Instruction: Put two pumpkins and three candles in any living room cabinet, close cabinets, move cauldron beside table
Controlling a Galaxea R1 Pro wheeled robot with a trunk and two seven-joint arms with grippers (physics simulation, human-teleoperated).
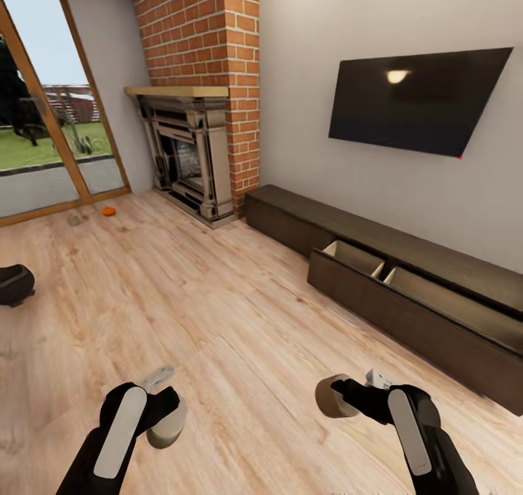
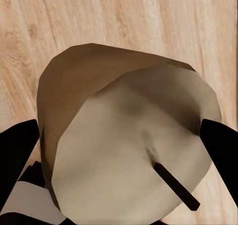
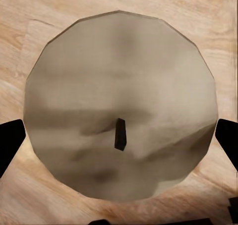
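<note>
Grey-beige candles (image 1: pixel 168 428) (image 1: pixel 333 396), bright-orange pumpkin (image 1: pixel 109 211), dark-brown cabinet (image 1: pixel 407 313), red brick chimney (image 1: pixel 211 37), matt black cauldron (image 1: pixel 14 283)

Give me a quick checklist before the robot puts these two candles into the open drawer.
1. Left claw holds a candle: ok.
2. Right claw holds a candle: ok.
3. Cabinet has a drawer open: ok.
4. Floor between robot and drawer free of obstacles: ok.
5. Claws over the drawer: not ok, both hang above the floor.
6. Third candle located: cannot tell; one pumpkin lies near the window.
</note>
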